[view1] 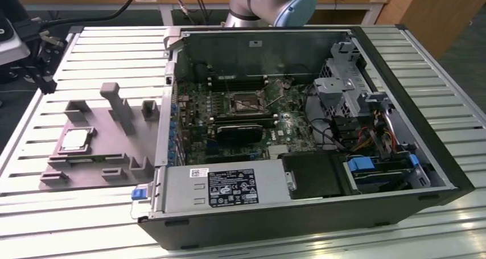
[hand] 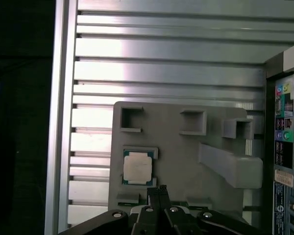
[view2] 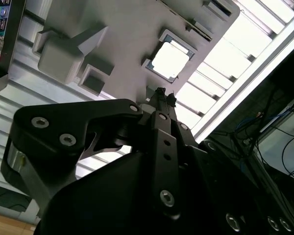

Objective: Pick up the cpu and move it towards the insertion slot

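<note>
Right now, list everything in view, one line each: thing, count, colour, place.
small flat square metal cpu: one, silvery-grey with a dark green-blue rim, in a recess of the fixture plate
large plastic fixture plate: one, grey, on the table, at the exterior view's left of the case
open computer case: one, black, lying on its side on the table
square insertion slot: one, black with a silver bracket, on the green board inside the case
slatted metal table: one, silver, under everything
robot arm: one, grey and blue, behind the case
gripper: one, black, shut and empty, close to the cpu
</note>
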You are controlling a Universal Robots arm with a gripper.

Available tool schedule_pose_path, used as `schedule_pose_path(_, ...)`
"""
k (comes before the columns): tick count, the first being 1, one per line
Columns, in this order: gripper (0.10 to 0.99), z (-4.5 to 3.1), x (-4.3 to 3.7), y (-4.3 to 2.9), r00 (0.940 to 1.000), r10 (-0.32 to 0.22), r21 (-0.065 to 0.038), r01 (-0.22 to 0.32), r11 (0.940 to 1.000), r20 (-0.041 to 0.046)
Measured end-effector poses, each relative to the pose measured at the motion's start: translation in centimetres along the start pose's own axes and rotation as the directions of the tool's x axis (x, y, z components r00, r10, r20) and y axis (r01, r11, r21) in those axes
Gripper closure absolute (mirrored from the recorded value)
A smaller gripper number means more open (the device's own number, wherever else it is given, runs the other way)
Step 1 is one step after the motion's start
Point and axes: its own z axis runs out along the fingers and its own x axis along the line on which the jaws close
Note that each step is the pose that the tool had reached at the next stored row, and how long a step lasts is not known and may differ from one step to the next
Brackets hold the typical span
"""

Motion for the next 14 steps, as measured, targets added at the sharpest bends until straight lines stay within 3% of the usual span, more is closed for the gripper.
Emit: schedule_pose_path(14, 0.984, 2.04, 0.01, -0.08, 1.0, 0.0, 0.0, 0.0, 1.0, 0.0)
